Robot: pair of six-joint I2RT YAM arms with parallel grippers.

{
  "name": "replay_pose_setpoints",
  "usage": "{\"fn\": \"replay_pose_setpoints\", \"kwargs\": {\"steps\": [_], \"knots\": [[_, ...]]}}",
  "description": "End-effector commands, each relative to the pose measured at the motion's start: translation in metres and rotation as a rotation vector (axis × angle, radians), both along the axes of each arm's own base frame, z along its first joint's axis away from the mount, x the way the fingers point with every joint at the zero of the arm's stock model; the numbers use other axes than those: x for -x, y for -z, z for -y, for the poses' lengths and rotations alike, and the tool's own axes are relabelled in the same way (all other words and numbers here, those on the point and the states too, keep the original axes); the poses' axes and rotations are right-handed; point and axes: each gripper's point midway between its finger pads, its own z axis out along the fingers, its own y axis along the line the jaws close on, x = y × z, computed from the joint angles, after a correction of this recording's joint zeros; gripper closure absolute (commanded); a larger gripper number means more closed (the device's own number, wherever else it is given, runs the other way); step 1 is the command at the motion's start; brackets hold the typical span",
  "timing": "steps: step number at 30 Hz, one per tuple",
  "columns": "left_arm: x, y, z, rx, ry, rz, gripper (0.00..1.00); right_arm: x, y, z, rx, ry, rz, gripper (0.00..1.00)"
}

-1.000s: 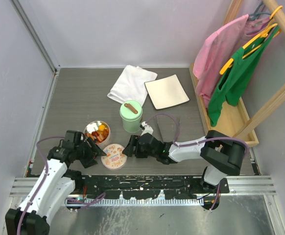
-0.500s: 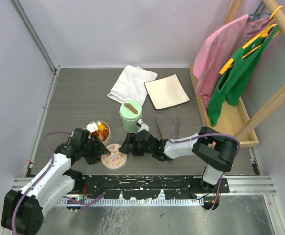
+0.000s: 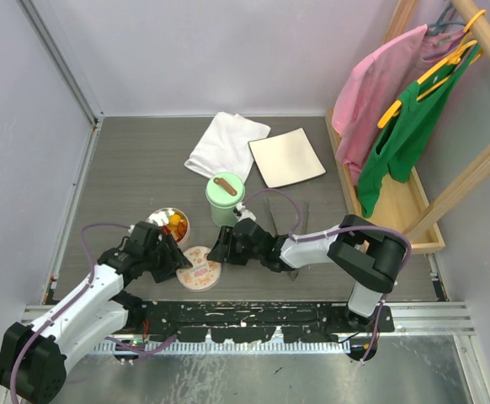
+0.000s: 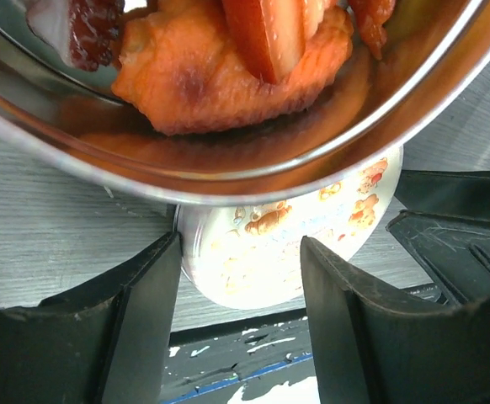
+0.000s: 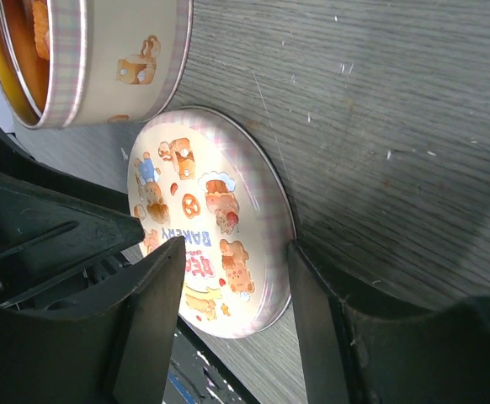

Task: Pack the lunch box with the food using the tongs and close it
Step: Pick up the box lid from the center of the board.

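Observation:
The lunch box [image 3: 170, 225] is a round printed tin holding the food [image 3: 176, 222], orange and red pieces [image 4: 228, 67]. Its round bakery-print lid [image 3: 199, 268] lies flat on the table just in front of it. My left gripper [image 3: 178, 257] is open, low beside the tin [image 4: 312, 160], with the lid [image 4: 270, 252] showing between its fingers [image 4: 144, 320]. My right gripper [image 5: 237, 244] is open over the lid [image 5: 211, 210] from the other side, its right finger [image 5: 312, 311] at the lid's rim. The tongs [image 3: 302, 217] lie on the table behind the right arm.
A mint-green container [image 3: 225, 202] with a brown knob stands just behind the right gripper [image 3: 218, 252]. Farther back lie a white cloth [image 3: 226, 143] and a square plate [image 3: 286, 156]. A wooden rack [image 3: 413, 202] with pink and green clothes lines the right side.
Both grippers have closed in on the lid, the left from the left and the right from the right. The right jaws have narrowed, the left ones slightly.

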Motion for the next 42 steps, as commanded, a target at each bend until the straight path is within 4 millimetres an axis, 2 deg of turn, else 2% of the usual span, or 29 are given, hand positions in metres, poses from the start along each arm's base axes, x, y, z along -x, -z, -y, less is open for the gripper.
{"fn": "replay_pose_setpoints", "kwargs": {"steps": [1, 17, 23, 35, 42], "knots": [[-0.026, -0.047, 0.030, 0.159, 0.026, 0.150, 0.42, 0.022, -0.038, -0.019, -0.105, -0.094, -0.013, 0.44], [-0.031, -0.081, 0.047, 0.221, 0.082, 0.188, 0.45, 0.020, -0.068, -0.008, -0.122, -0.044, 0.010, 0.44], [-0.032, -0.086, 0.052, 0.222, 0.109, 0.186, 0.45, 0.016, -0.077, -0.003, -0.127, -0.017, 0.030, 0.45], [-0.039, -0.106, 0.056, 0.208, 0.134, 0.224, 0.45, 0.012, -0.093, -0.004, -0.146, -0.003, 0.053, 0.45], [-0.046, -0.114, 0.056, 0.190, 0.136, 0.243, 0.45, 0.003, -0.111, -0.008, -0.166, 0.014, 0.089, 0.45]]}}
